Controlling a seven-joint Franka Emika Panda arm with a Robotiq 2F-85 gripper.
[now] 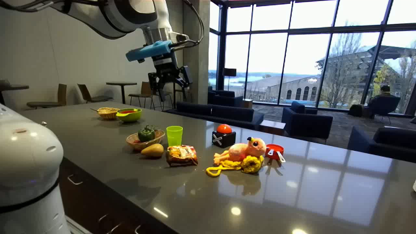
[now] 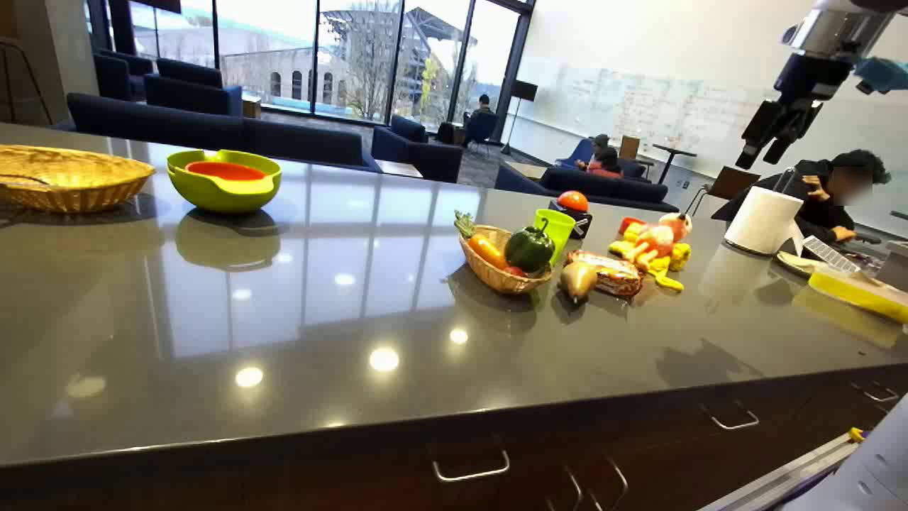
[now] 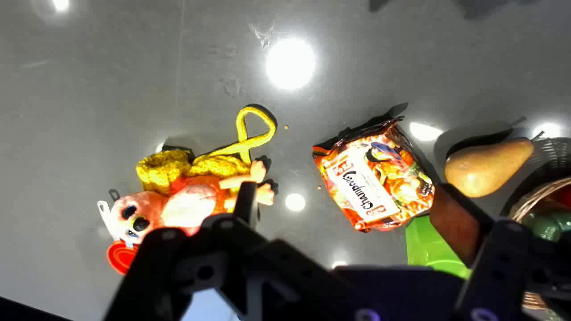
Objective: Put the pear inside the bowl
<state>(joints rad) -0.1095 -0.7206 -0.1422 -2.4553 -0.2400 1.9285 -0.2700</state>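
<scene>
The tool (image 1: 173,92) hangs well above the desk (image 1: 182,188), jaws spread with nothing between them, a height that should clear the green cup (image 1: 175,136). The pear (image 1: 152,151) lies on its side just beside the wicker basket (image 2: 496,282) holding a green pepper (image 2: 530,248), its rounded form probably unable to stand. The likely target, the green bowl (image 2: 225,195), sits upright farther left in both exterior views, though the red item (image 2: 225,170) inside may leave less room.
</scene>
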